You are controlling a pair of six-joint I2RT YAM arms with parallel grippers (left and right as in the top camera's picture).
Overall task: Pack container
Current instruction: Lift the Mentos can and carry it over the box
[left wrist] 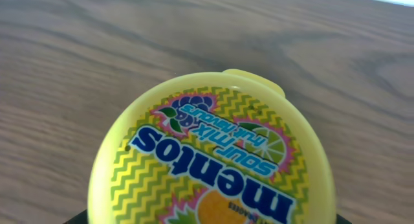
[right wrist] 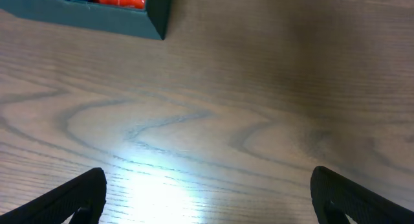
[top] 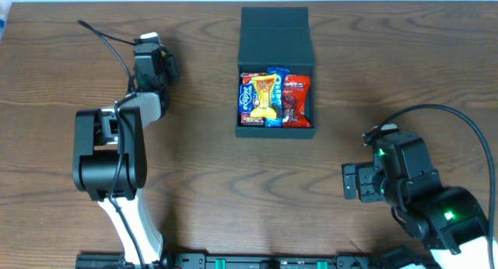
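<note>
The container [top: 276, 133] sat open on the wooden desk [top: 233, 191], toward the far side and near the middle, with its flap lid [top: 275, 36] tipped back on the far edge. Snack packets lay inside side by side, among them a yellow packet [top: 264, 96] in the middle and a red packet [top: 296, 98] to its right.

The left end effector [top: 148, 55] was well to the left of the container, at the far left of the desk. In the left wrist view a round yellow Mentos tub [left wrist: 213, 159] filled the lower frame, right up against the camera with its printed lid facing it. It hid the fingers, so I cannot tell whether they were clamped on it.

The right end effector [right wrist: 207, 185] hung over bare desk at the near right, its fingers [right wrist: 71, 198] spread wide with nothing between them. The container's near corner [right wrist: 155, 17] showed at the far left of that view.
</note>
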